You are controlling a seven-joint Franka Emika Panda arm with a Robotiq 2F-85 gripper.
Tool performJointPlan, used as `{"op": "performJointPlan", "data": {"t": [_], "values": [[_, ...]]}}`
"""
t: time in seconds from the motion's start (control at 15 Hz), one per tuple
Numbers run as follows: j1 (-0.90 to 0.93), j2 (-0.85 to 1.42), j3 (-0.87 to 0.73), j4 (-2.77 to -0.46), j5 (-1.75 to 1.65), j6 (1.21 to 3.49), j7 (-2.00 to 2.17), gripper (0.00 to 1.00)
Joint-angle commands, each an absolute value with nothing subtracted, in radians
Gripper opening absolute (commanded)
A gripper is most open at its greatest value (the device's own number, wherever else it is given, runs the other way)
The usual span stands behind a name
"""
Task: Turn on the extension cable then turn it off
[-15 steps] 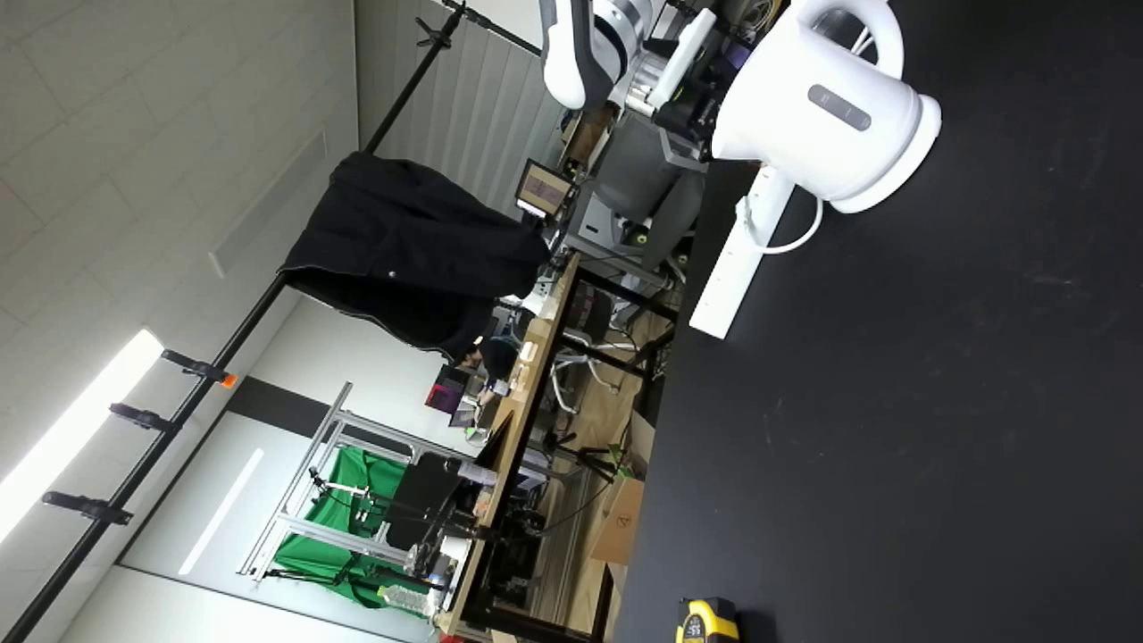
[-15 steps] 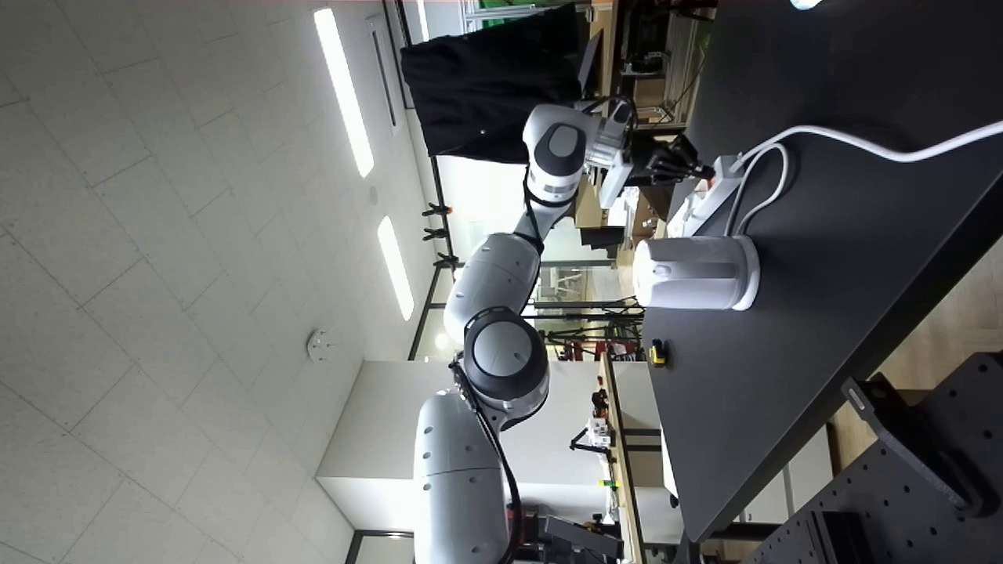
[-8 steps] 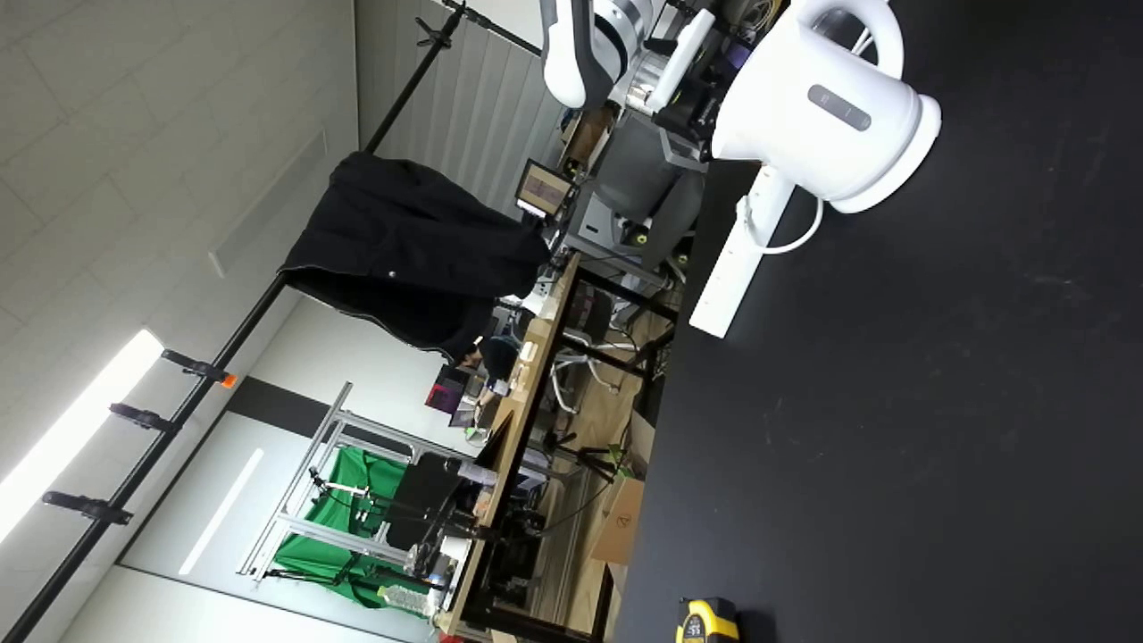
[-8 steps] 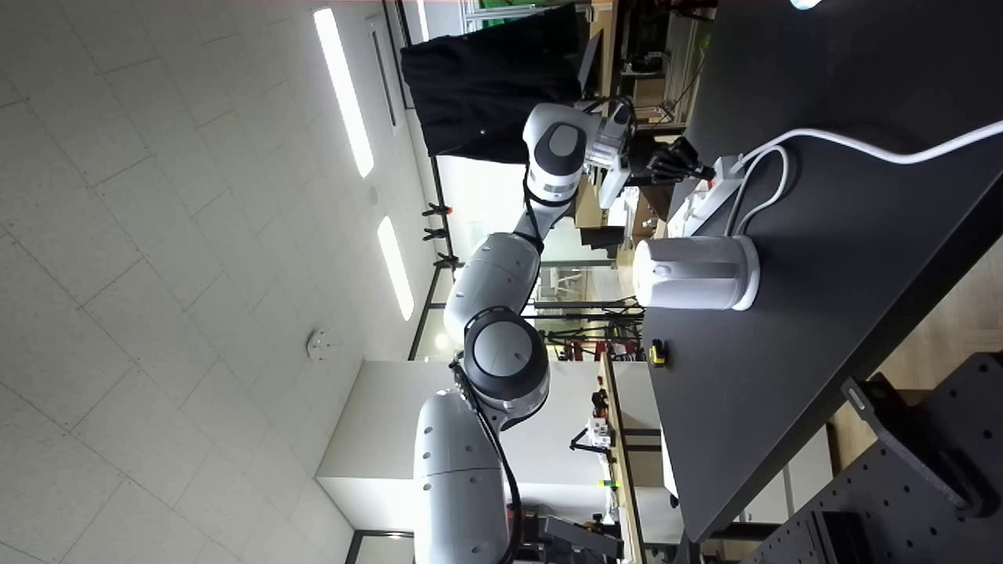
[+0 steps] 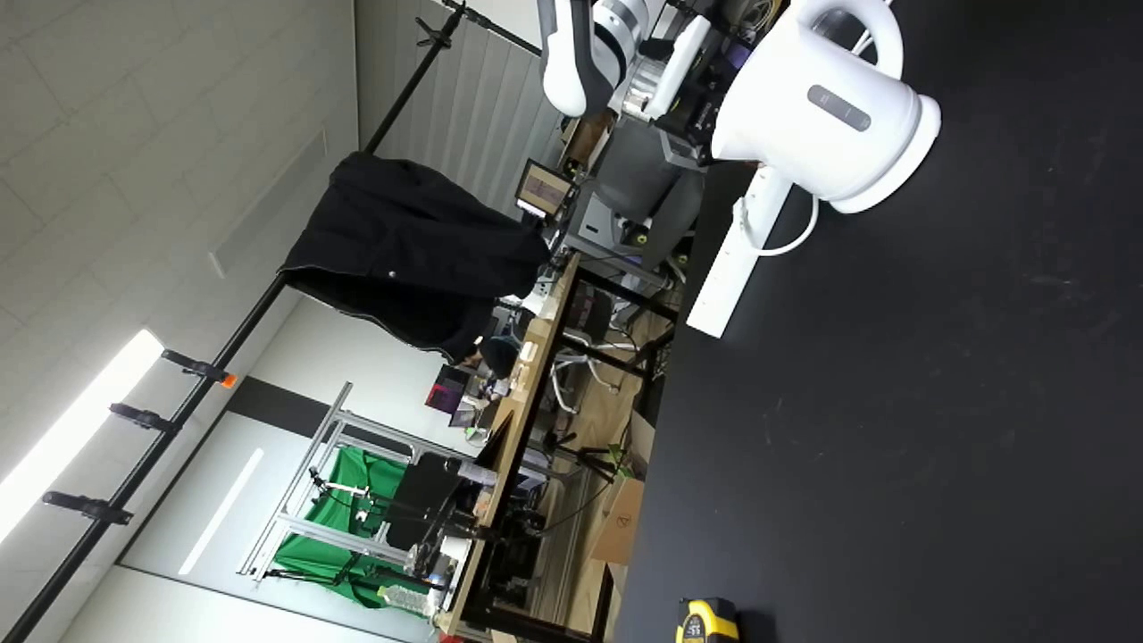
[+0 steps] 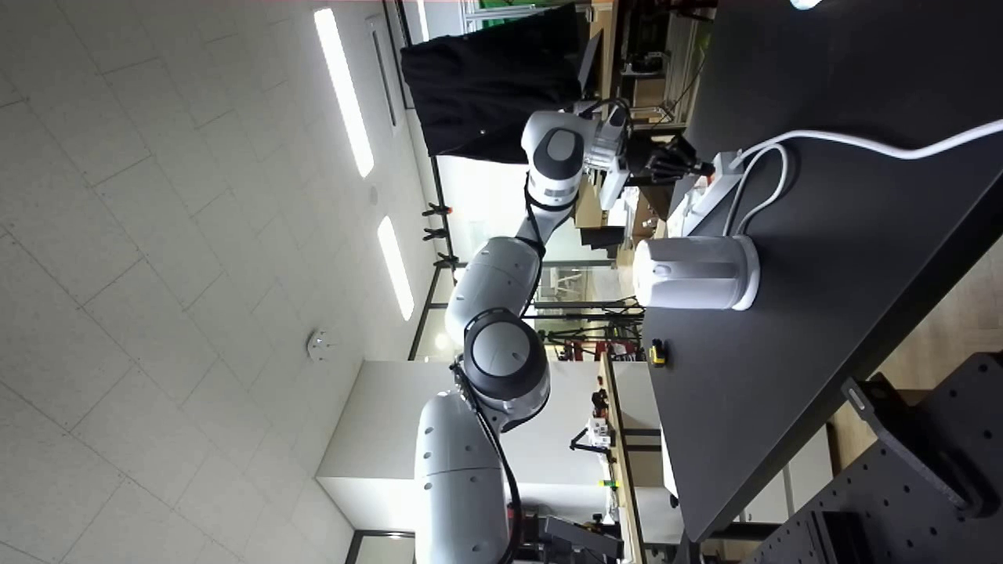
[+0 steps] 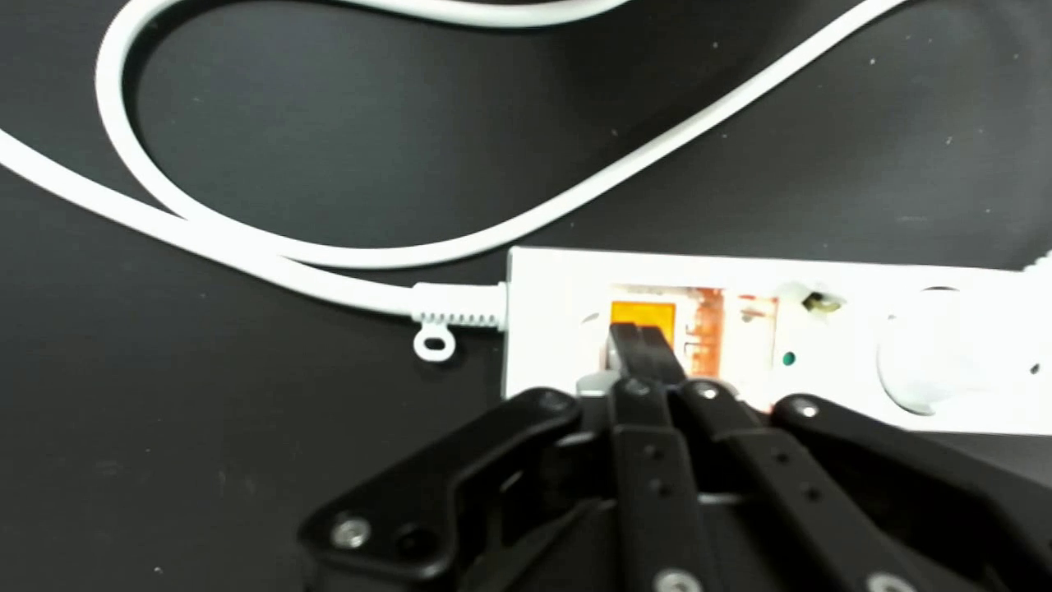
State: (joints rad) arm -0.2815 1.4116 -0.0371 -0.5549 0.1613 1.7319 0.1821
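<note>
Round white cord (image 7: 353,294): at left, lying across the flat black worktop (image 7: 246,460).
Jointed black hand (image 7: 639,339): fingers together, gripping nothing, tips at the rectangular orange switch (image 7: 643,312); whether touching, I can't tell.
Long, narrow white plastic power strip (image 7: 830,353): under the tips, reaching right.

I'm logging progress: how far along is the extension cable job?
Possibly done: turning on, since the switch on the extension cable shows bright orange. In hand: the shut gripper is at that switch; its fingertips hide part, contact unclear. Left: likely turning off, given that orange.
</note>
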Motion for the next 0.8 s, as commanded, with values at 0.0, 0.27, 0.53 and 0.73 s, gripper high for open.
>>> {"op": "performJointPlan", "data": {"t": [0.0,0.27,0.53,0.73], "values": [[-0.239,1.505,-0.075,-0.551,0.121,1.84,0.217,0.0],[-0.216,1.508,-0.108,-0.559,0.094,1.831,0.234,0.0],[-0.201,1.507,-0.134,-0.563,0.086,1.821,0.275,0.0],[-0.2,1.508,-0.13,-0.561,0.097,1.828,0.29,0.0]]}}
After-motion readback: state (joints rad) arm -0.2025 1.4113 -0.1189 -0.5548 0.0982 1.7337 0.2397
